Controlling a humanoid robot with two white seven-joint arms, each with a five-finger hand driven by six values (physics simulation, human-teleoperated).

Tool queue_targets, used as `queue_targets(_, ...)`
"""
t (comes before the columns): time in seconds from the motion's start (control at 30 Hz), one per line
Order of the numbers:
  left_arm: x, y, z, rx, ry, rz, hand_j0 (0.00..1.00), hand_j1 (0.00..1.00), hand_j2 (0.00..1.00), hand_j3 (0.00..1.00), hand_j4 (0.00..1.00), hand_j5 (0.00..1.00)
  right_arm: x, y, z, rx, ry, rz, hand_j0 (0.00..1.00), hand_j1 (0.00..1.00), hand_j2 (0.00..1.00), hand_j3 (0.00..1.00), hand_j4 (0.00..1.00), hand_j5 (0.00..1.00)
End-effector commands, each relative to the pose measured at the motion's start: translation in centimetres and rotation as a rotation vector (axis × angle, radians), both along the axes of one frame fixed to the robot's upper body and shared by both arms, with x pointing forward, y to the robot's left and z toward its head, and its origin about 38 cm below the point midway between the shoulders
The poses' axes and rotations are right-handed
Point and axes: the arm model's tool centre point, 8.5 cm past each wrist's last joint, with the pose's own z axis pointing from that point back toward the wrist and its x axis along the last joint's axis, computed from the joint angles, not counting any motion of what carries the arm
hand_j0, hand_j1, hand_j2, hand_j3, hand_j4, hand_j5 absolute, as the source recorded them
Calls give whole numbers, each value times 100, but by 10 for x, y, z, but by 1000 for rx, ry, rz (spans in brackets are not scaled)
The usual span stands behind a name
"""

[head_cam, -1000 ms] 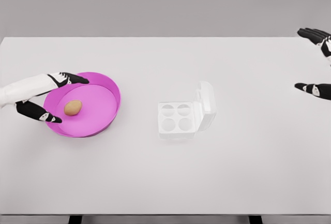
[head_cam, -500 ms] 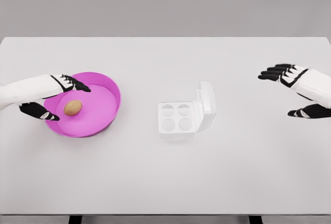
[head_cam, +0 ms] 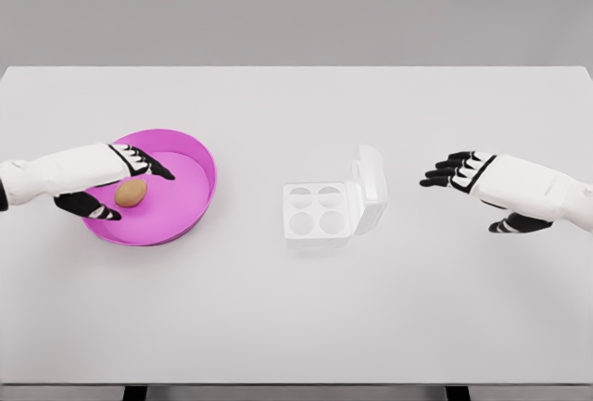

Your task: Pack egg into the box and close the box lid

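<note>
The near edge of the white bench (head_cam: 296, 327) runs along the bottom of the view, and a broad bare stretch of its top lies between that edge and everything else.

Taking the white box (head_cam: 320, 211) as landmark, it sits near the middle of the bench, its four round cups all without an egg. Its lid (head_cam: 369, 188) stands raised along the box's right side, tilted up and away from the tray.

Well to the left of the box, with bare bench between them, rests the pink bowl (head_cam: 190, 156). The egg (head_cam: 131, 192) lies on the bowl's floor, left of its middle, not lifted. The left hand (head_cam: 107, 183) reaches in over the bowl's left rim from the left edge of the view; its fingers (head_cam: 153, 165) are spread apart, extended just beyond the egg on the far side, and the thumb is on the near side, so the egg sits in the gap between them. Whether any digit touches the egg I cannot tell.

To the right of the box, near the raised lid but clear of it, the right hand (head_cam: 473, 188) hovers with its fingers splayed and pointing toward the lid, the thumb hanging apart below, holding nothing.

Beyond the box and the bowl the bench is bare up to its far edge, where the grey wall (head_cam: 296, 12) begins.
</note>
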Motion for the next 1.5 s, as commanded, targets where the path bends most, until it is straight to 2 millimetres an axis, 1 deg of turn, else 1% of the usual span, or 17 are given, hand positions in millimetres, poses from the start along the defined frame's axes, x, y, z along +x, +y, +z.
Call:
queue_targets(0.0,0,-2,-2,-7,7,-2,88,88,88,88,88,88,0,1,-1,0,6,1,100,100,100,100,100,100)
queue_targets(0.13,-1,-4,-5,-5,14,-7,89,89,89,89,89,89,0,0,0,-4,5,0,100,100,100,100,100,100)
queue_targets(0.2,2,-1,-10,4,49,60,89,89,89,89,89,89,0,-1,1,-4,2,-1,100,100,100,100,100,100)
queue_targets(0.33,6,4,-14,15,82,139,89,89,89,89,89,89,0,0,0,-3,2,-1,100,100,100,100,100,100)
queue_targets(0.4,9,7,-16,49,81,172,89,89,89,89,89,89,0,1,0,2,2,0,100,100,100,100,100,100)
queue_targets(0.7,10,4,-17,75,66,167,88,88,88,88,88,88,0,2,-2,8,7,3,100,100,100,100,100,100)
queue_targets(0.8,12,2,-21,93,61,171,88,88,88,88,88,88,0,3,-3,8,7,4,100,100,100,100,100,100)
queue_targets(0.83,13,1,-22,92,65,184,88,88,88,88,88,88,2,4,0,11,-3,4,100,100,100,100,100,100)
queue_targets(0.87,13,1,-23,91,68,192,88,88,88,88,88,88,2,5,-1,10,1,9,100,100,100,100,100,100)
queue_targets(0.9,14,0,-24,93,67,193,88,88,88,88,88,88,3,12,-2,8,4,29,100,100,100,100,100,100)
queue_targets(1.27,14,0,-25,90,69,196,88,88,88,88,88,88,4,13,-1,1,2,34,100,100,100,100,100,100)
queue_targets(1.3,15,4,-28,91,78,208,88,88,88,88,88,88,4,13,-1,1,3,35,100,100,100,100,100,100)
queue_targets(1.4,17,1,-27,85,75,208,88,88,88,88,88,88,3,17,-7,-2,19,48,100,100,100,100,100,100)
queue_targets(1.47,18,3,-29,84,78,212,88,88,88,88,88,88,3,17,-6,-4,19,48,100,100,100,100,100,100)
